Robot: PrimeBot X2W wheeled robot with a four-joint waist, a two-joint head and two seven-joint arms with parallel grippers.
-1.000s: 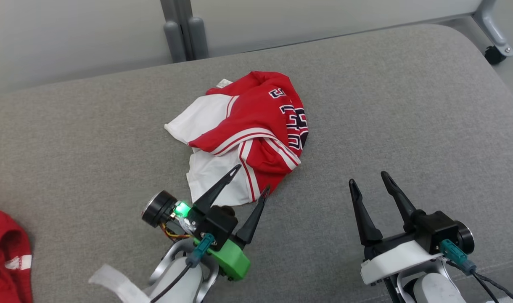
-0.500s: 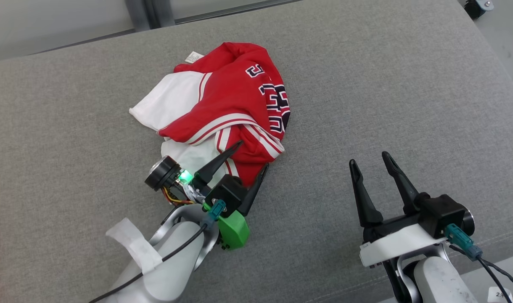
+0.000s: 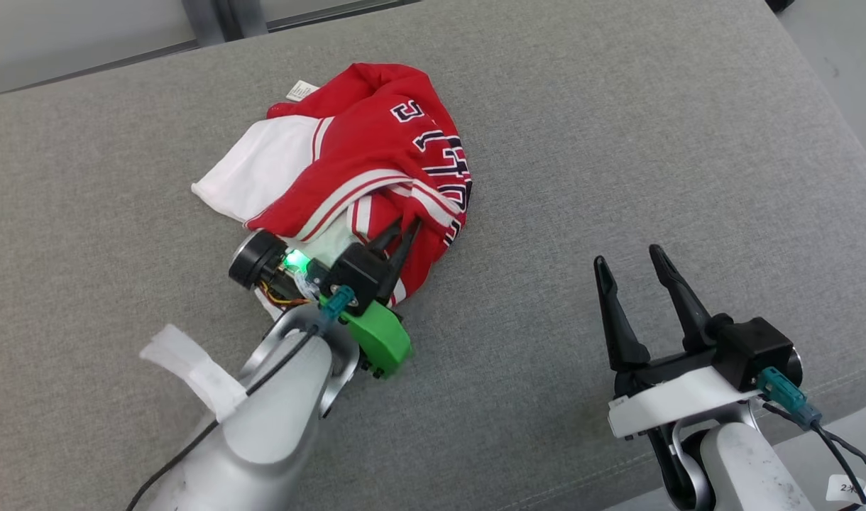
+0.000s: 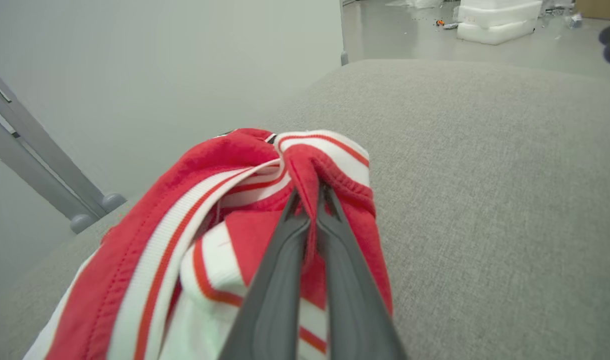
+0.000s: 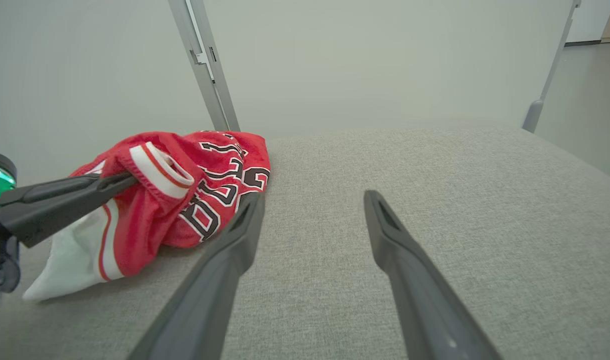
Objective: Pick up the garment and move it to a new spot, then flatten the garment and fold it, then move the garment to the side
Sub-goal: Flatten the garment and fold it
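Note:
The garment [image 3: 362, 163] is a crumpled red and white jersey with dark lettering, lying in a heap on the grey cushion [image 3: 617, 142]. My left gripper [image 3: 408, 226] is shut on a striped fold at the heap's near edge. In the left wrist view the two fingers meet at the tips [image 4: 310, 195] with red cloth [image 4: 330, 170] pinched between them. From the right wrist view the same grip on the garment [image 5: 185, 185] shows at the left. My right gripper [image 3: 628, 255] stands open over bare cushion, to the right of the garment, with nothing between its fingers [image 5: 225, 260].
The grey cushion's far edge meets a pale wall with a grey metal frame post [image 5: 205, 65]. Its right edge drops to the floor [image 3: 830, 64]. White foam blocks [image 4: 495, 22] lie on the floor far off in the left wrist view.
My left gripper went forward into the garment's near edge and shut on a striped fold. The head camera shifted, so the whole picture moved. The right gripper stayed open.

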